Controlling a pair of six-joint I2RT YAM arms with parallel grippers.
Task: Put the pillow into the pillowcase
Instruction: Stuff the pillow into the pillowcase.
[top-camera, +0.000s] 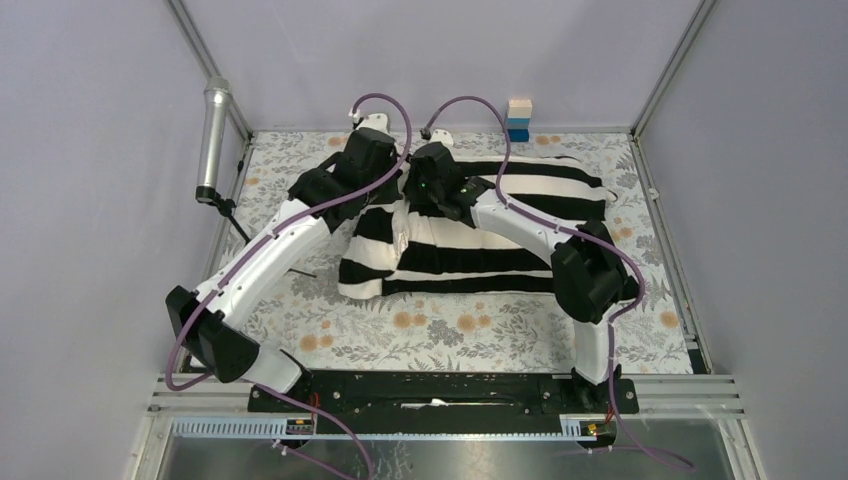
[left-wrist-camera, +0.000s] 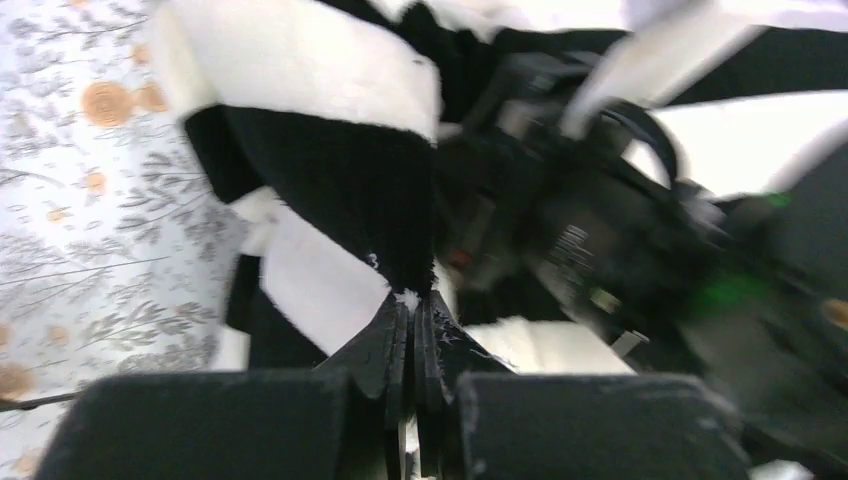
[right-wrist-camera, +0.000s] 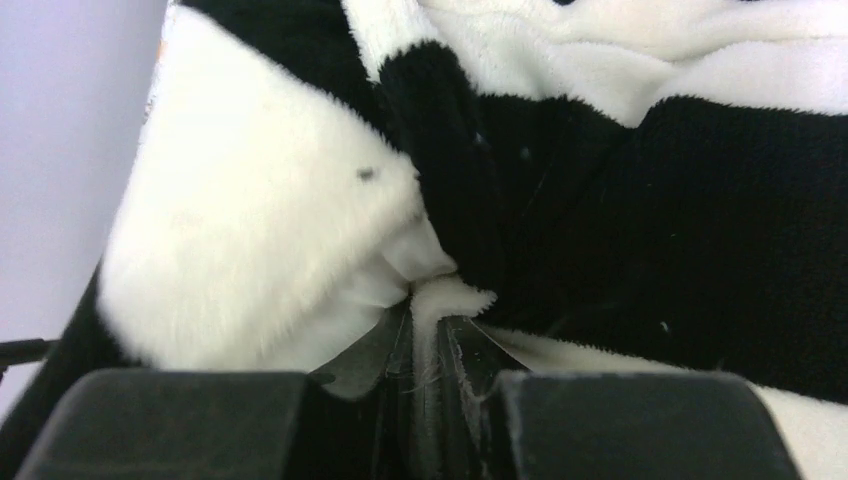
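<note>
Currently both grippers are at the left end of the pillowcase (top-camera: 470, 262). It lies across the middle of the table (top-camera: 440, 330) and runs toward the far right corner, with its right end near the right edge. The left end is bunched up, stripes twisted; the rest looks puffy. We cannot tell whether the pillow is inside it.

Left gripper (left-wrist-camera: 410, 312): jaws pressed together, no gap we can see. The tips sit against the edge of a black stripe, with a white tuft right at the tip. We cannot tell whether any cloth is actually caught. That view is blurred.

Right gripper (right-wrist-camera: 430, 315): jaws pinching a fold of the pillowcase's white plush, which stands up between the fingers (right-wrist-camera: 385, 350). A black stripe starts just right of the pinch.

From above, we see the two wrists just beside each other over the far half of the table, a little left of its middle.

Other items:
- a small stack of blocks (top-camera: 518, 120) at the far edge, right of the middle
- a grey cylinder (top-camera: 214, 135) on a stand by the far left corner
</note>
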